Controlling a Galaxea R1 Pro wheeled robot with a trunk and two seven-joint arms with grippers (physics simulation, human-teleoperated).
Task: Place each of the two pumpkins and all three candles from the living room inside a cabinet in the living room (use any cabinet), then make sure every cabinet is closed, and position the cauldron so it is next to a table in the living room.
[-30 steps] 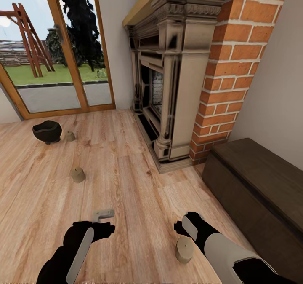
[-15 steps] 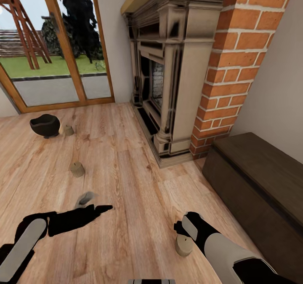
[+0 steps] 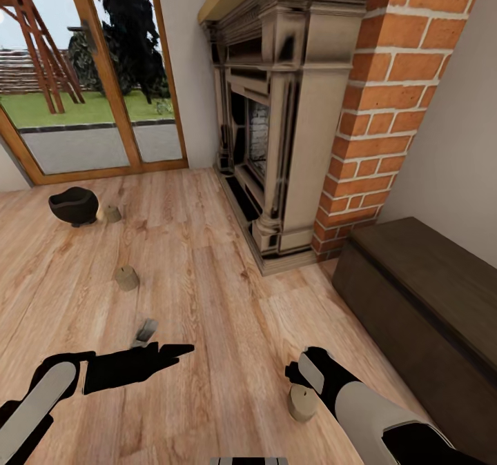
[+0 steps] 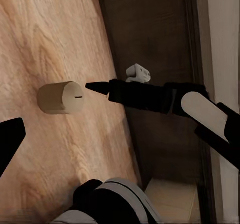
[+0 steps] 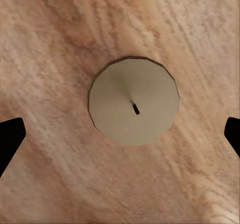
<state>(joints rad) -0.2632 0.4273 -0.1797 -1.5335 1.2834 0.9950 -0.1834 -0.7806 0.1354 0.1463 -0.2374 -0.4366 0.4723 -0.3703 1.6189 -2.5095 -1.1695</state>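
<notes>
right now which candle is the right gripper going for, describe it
Start at the long dark-brown wood cabinet right of the brick fireplace. On the floor before it stands a stubby beige candle, directly under the right gripper; the other two sit far off near the black cauldron.

I see bare wood-plank floor (image 3: pixel 207 292) all around the short beige candle (image 5: pixel 134 101) under my right hand (image 5: pixel 120 134), whose fingertips stand wide apart, clear of its sides. The long dark-brown wooden cabinet (image 3: pixel 421 306) walls off the right; the stone fireplace (image 3: pixel 276 120) blocks ahead.

Bright even simulator light, daylight through the glass door (image 3: pixel 103 106), soft shadows, slightly blurry textures
</notes>
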